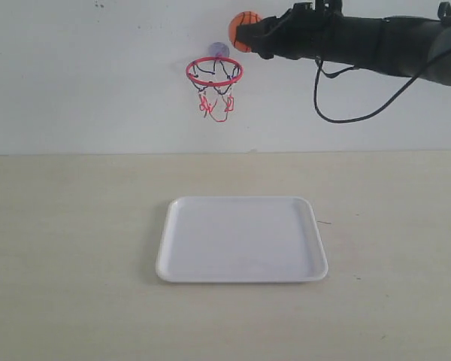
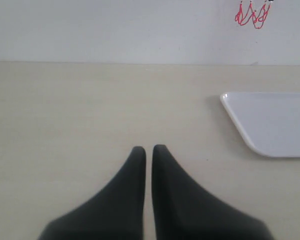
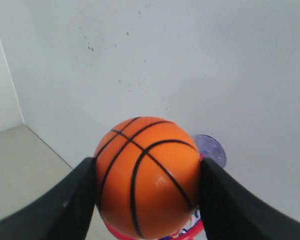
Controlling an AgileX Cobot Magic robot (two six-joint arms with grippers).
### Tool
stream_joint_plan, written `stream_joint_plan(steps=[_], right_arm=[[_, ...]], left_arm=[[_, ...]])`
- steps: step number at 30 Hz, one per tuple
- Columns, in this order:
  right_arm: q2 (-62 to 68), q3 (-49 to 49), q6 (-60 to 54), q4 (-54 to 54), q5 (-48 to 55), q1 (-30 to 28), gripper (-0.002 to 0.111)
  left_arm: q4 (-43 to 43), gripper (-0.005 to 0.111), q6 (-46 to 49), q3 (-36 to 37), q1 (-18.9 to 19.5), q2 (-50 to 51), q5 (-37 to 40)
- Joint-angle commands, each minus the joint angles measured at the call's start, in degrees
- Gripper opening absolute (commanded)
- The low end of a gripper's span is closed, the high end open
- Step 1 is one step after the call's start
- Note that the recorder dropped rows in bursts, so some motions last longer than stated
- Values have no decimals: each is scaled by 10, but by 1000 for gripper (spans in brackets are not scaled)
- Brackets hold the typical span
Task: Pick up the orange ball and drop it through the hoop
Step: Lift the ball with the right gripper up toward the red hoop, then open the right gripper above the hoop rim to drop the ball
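Orange ball (image 1: pixel 244 30) sits clamped in the right tool (image 3: pixel 147 167) at upper centre-right, just right of and slightly above the hoop (image 1: pixel 214 83), not yet over it; left tool (image 2: pixel 148 150) closed, well above the tabletop (image 2: pixel 65 110).

The orange ball (image 3: pixel 147 175) was glossy with thin black seam lines. The hoop (image 1: pixel 214 82) had a red ring, a black-and-red string net and a greyish-purple suction cup (image 1: pixel 218 50). The tray (image 1: pixel 240 241) was plain white on a pale beige table (image 1: pixel 75 226), and the left gripper (image 2: pixel 148 151) and right gripper (image 3: pixel 147 197) were black.
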Motion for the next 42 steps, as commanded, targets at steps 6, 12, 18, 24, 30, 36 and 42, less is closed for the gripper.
stream_joint_plan(steps=[6,12,18,24,30,36,42], right_arm=[[83,-123,88,6,-29,0,0],[162,-255,256,-5,30,0,0],[184,-277,290,-86,44,6,0],[184,-281,253,-90,3,28,0],[184,-281,244,-91,-22,34,0],[184,-281,247,-93,-48,34,7],[184,-281,285,-96,-72,34,67]], left_arm=[[-6,4,2,2,1,-2,-1],[-6,4,2,2,1,-2,-1],[-6,4,2,2,1,-2,-1],[-6,4,2,2,1,-2,-1],[-6,4,2,2,1,-2,-1],[-6,4,2,2,1,-2,-1],[-6,4,2,2,1,-2,-1]])
